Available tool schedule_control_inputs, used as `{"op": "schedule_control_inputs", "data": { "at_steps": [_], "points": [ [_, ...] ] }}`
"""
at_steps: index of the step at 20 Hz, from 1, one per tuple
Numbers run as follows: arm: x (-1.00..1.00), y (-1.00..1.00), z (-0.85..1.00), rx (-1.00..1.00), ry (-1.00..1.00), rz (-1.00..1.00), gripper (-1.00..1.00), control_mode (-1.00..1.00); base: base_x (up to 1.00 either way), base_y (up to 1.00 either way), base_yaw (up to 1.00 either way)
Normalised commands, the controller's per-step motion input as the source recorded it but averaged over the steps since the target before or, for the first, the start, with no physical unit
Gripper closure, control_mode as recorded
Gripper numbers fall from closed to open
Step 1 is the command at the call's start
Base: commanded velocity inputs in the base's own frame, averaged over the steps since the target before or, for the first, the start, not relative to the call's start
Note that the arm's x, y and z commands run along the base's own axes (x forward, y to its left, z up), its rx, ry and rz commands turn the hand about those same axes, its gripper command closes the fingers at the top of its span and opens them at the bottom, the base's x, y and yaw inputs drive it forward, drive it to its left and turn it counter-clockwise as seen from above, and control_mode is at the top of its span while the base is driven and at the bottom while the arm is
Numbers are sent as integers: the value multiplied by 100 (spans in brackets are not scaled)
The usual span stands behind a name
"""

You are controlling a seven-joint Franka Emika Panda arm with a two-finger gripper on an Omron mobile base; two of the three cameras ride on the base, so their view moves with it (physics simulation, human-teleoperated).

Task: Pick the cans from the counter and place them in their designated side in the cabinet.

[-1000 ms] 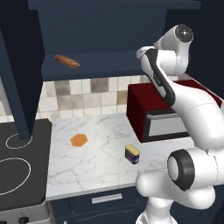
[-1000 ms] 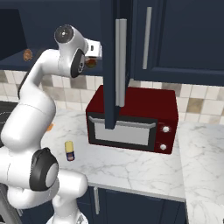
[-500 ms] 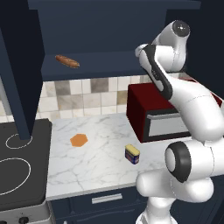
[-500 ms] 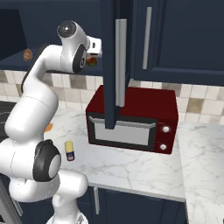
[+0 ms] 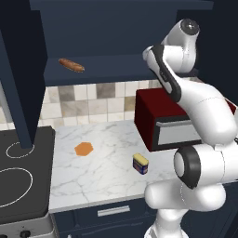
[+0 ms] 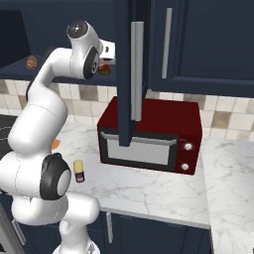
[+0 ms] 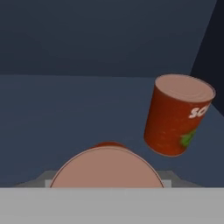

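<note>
red microwave (image 6: pixel 149 134) on marble counter (image 6: pixel 149 191); yellow tin (image 6: pixel 78 170) beside arm

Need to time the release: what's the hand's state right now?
Hand: closed on a red can, whose top hides the fingertips.

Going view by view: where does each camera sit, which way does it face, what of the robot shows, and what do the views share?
Left base view: behind the arm, to its left, facing forward and down over counter, yellow tin and open cabinet; arm rises lower right.
Right base view: behind, to its right, facing microwave and cabinet door; arm at left.
Hand view: on the hand, facing a red can on dark shelf.
Shared: both base views show tin and microwave.
</note>
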Motion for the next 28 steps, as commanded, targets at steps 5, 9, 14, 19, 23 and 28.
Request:
{"op": "schedule_control_inputs", "data": {
  "at_steps": [5,9,14,19,23,28],
  "points": [
    [5,0,-34,-4,0,0,-100,-100,0,0,0],
    [10,0,-26,-4,-1,0,-100,-100,0,0,0],
    [18,0,-16,-1,-4,0,-100,-100,0,0,0],
    [29,0,-5,0,-5,0,-100,-100,0,0,0],
    [19,0,-2,0,-7,1,-100,-100,0,0,0],
    [-4,-6,5,0,-12,3,-100,-100,0,0,0]
  ]
}}
